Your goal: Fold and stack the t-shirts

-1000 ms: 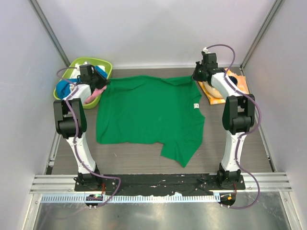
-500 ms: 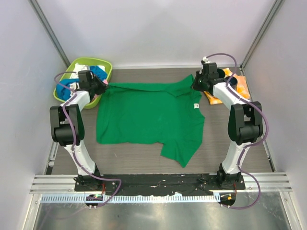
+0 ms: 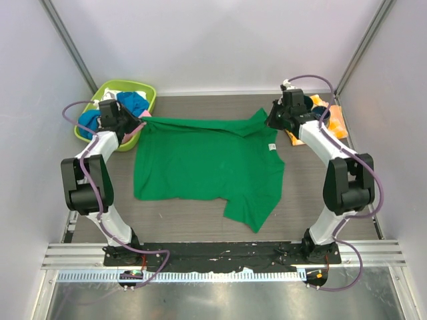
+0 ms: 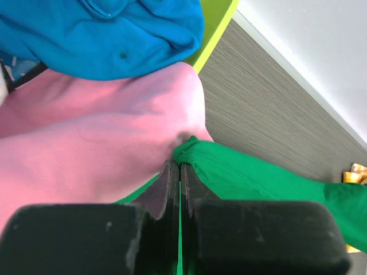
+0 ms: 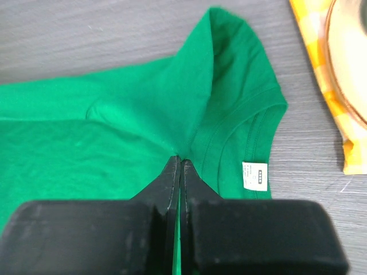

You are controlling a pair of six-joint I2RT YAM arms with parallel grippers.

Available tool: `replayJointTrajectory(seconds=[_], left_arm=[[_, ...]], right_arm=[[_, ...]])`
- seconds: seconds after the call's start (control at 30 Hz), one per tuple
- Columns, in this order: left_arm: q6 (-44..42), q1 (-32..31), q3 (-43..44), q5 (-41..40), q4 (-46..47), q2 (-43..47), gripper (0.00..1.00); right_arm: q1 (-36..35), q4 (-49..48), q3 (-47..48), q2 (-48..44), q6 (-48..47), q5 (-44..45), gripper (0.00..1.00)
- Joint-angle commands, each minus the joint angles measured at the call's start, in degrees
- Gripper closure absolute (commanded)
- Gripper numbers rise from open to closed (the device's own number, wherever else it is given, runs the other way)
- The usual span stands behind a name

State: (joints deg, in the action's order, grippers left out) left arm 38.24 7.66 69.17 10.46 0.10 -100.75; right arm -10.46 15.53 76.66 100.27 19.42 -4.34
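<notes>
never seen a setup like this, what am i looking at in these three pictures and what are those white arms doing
It is a robot: two white jointed arms bolted to the near edge of a table. The wide picture comes from a fixed camera above and behind them; the two close-ups come from a camera on each wrist. A green t-shirt lies spread on the table. The left tool and the right tool are each shut on its far edge, one at each end. Far left stands a lime-green basket holding a blue t-shirt and a pink t-shirt; far right lies an orange-and-white checkered cloth.
</notes>
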Motion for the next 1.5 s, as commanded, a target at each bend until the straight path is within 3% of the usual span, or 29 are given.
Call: replayJointTrajectory(seconds=[0.0, 0.43, 0.87, 1.1, 1.47], left_arm=[[-1.59, 1.48, 0.18, -1.23, 2.19, 3.19, 1.0], [-1.32, 0.61, -4.22, 1.23, 5.53, 2.4, 1.0], [-3.78, -1.24, -5.88, -0.26, 1.66, 5.03, 1.0], [-6.51, -3.79, -6.15, -5.0, -1.94, 6.09, 1.0], [-6.42, -5.55, -9.31, -13.0, -4.14, 6.44, 1.0]], right_arm=[[-0.26, 1.59, 1.38, -6.75, 0.62, 2.4, 0.99], [-0.53, 3.28, -9.15, -11.32, 3.25, 4.16, 0.99], [-2.02, 3.1, -17.77, -13.78, 4.84, 8.91, 0.99], [-4.65, 4.25, -20.94, -20.01, 5.63, 11.54, 0.99], [-8.88, 6.17, -27.09, -22.48, 7.91, 15.06, 0.99]])
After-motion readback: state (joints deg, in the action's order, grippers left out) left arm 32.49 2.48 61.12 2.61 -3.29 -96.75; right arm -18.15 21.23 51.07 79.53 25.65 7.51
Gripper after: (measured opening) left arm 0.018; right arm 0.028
